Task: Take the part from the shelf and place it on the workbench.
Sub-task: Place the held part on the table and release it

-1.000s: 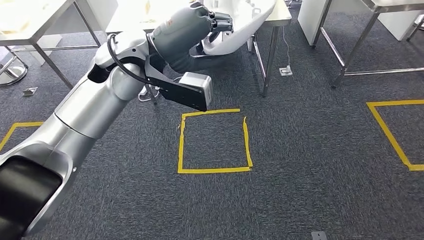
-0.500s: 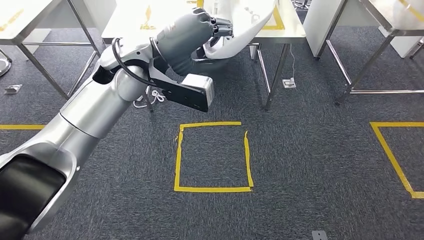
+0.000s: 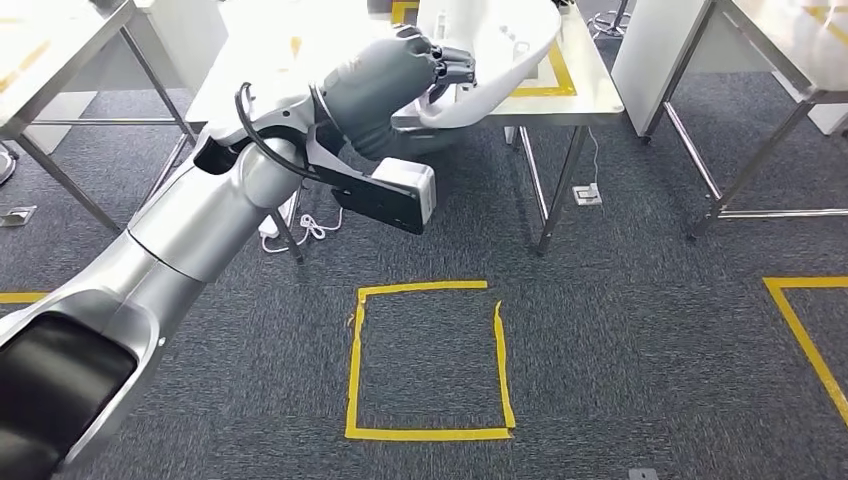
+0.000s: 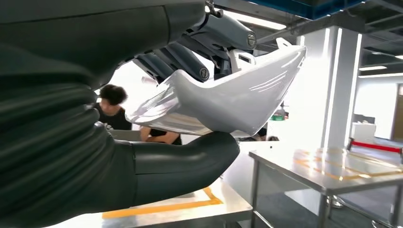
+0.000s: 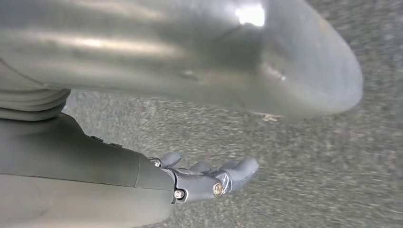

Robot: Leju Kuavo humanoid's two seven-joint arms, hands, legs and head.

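My left hand [image 3: 400, 72] grips a white, curved, glossy shell part [image 3: 495, 45], holding it up over the near edge of the steel workbench [image 3: 590, 100], which has yellow tape on its top. In the left wrist view the thick thumb [image 4: 190, 159] presses under the part [image 4: 228, 97] and the darker fingers [image 4: 190, 61] clamp it from the other side. My right hand [image 5: 209, 180] hangs over the grey carpet with its fingers loosely extended and nothing in them.
A yellow tape square [image 3: 430, 360] marks the carpet before the bench, with another tape outline [image 3: 810, 330] at the right. Steel tables stand at the left [image 3: 60, 60] and right [image 3: 780, 40]. A white cable [image 3: 300, 225] lies by a bench leg. People [image 4: 111, 107] stand beyond the bench.
The whole picture has shifted: the camera has moved closer to the workbench, and the tape square has slid down the frame. My left hand keeps the same hold on the part.
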